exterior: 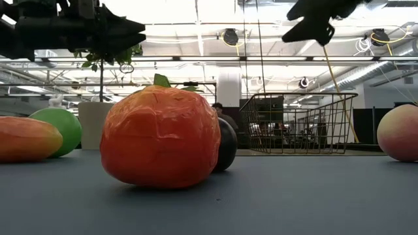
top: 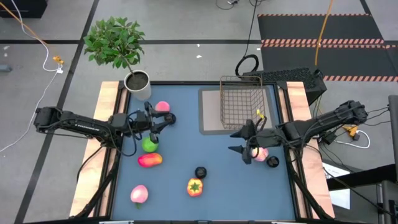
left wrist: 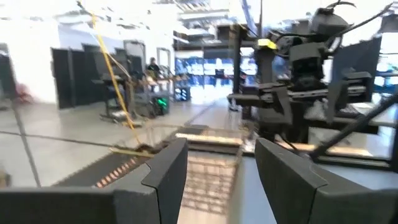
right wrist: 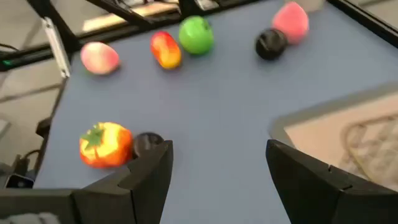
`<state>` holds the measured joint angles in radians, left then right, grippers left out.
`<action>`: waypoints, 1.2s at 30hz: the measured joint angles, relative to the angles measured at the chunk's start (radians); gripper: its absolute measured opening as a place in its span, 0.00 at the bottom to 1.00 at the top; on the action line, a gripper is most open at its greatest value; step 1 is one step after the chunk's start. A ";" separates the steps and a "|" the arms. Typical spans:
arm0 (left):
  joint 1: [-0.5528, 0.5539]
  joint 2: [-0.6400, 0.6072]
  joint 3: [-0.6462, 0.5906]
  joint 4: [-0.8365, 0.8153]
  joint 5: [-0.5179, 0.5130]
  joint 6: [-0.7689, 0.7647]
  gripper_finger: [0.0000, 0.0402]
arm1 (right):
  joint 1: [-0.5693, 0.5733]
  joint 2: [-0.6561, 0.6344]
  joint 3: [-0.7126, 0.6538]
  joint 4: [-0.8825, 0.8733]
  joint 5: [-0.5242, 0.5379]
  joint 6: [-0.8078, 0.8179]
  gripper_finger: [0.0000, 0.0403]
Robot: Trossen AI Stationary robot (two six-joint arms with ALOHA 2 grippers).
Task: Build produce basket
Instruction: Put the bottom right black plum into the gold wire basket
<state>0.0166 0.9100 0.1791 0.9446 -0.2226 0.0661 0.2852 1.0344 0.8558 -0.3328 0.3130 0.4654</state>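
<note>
The wire basket (top: pixel 241 102) stands upright on a grey mat at the table's far right; it also shows in the low view (exterior: pixel 297 124). Produce lies loose on the blue table: a pink peach (top: pixel 163 106), a green apple (top: pixel 150 145), a red-orange piece (top: pixel 150 160), another peach (top: pixel 139 194), an orange pepper (top: pixel 195 186), a dark ball (top: pixel 200 172), and a peach (top: pixel 260 154) and dark ball (top: pixel 272 162) under my right arm. My left gripper (top: pixel 170 119) is open and empty above the table, between the far peach and the apple. My right gripper (top: pixel 234 141) is open and empty, raised near the basket's near side.
A white pot with a leafy plant (top: pixel 138 84) stands at the table's far left corner. Wooden strips (top: pixel 104 99) run along the table's left and right sides. The blue surface between the two grippers (top: pixel 199 140) is bare.
</note>
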 joint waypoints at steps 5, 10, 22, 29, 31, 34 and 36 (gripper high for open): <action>0.023 0.005 0.039 -0.014 0.016 -0.017 0.48 | -0.025 0.000 0.187 -0.337 0.004 0.076 0.62; 0.012 0.097 0.118 -0.071 0.073 -0.024 0.48 | -0.032 0.003 0.305 -0.634 0.000 0.187 0.62; -0.011 0.285 0.176 -0.114 -0.059 -0.020 0.48 | -0.010 0.004 0.189 -0.977 -0.208 0.626 0.62; -0.002 0.283 0.176 -0.095 -0.066 -0.008 0.48 | 0.012 0.004 0.002 -0.956 -0.414 0.817 0.62; 0.006 0.283 0.176 -0.091 -0.067 0.001 0.48 | 0.012 0.004 -0.036 -0.955 -0.456 0.847 0.62; 0.018 0.283 0.176 -0.078 -0.067 0.003 0.48 | 0.019 0.004 -0.075 -0.955 -0.474 0.850 0.62; 0.027 0.283 0.176 -0.076 -0.067 0.003 0.48 | 0.019 0.003 -0.087 -0.949 -0.475 0.845 0.62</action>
<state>0.0434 1.1931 0.3553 0.8690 -0.2895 0.0696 0.3042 1.0378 0.7688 -1.2823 -0.1619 1.3104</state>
